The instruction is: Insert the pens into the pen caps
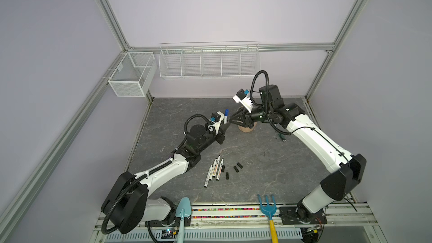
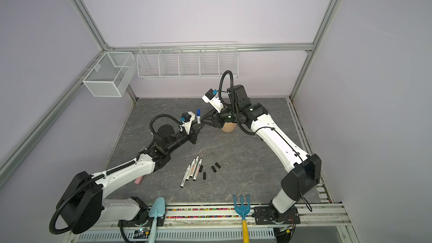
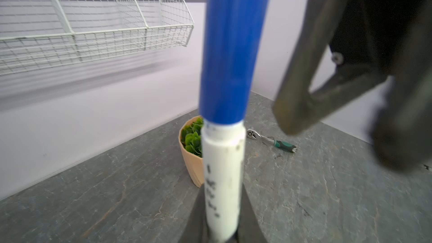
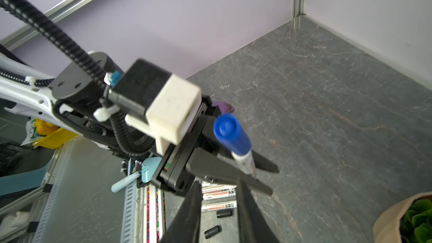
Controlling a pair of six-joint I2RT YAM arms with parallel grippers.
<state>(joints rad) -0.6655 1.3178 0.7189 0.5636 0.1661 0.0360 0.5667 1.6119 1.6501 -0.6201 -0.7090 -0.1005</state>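
Note:
A white pen (image 1: pixel 225 119) (image 2: pixel 199 120) stands upright above the table in both top views, a blue pen cap (image 1: pixel 226 112) (image 2: pixel 198 112) seated on its top end. My left gripper (image 1: pixel 226 125) (image 3: pixel 222 189) is shut on the white barrel (image 3: pixel 222 178) below the blue cap (image 3: pixel 233 50). My right gripper (image 1: pixel 230 120) (image 4: pixel 218 181) stands open right beside the pen (image 4: pixel 244 162), with nothing between its fingers. Several uncapped pens (image 1: pixel 214 171) (image 4: pixel 218 192) lie together mid-table, with loose black caps (image 1: pixel 238 167) (image 4: pixel 224 213) next to them.
A potted plant (image 1: pixel 245 128) (image 3: pixel 194 157) stands just behind the grippers. A green-handled ratchet (image 3: pixel 271 140) lies to its right. Wire baskets (image 1: pixel 209 60) hang on the back wall and a mesh bin on the left wall. A trowel (image 1: pixel 183 209) and a garden fork (image 1: pixel 267 206) lie on the front rail.

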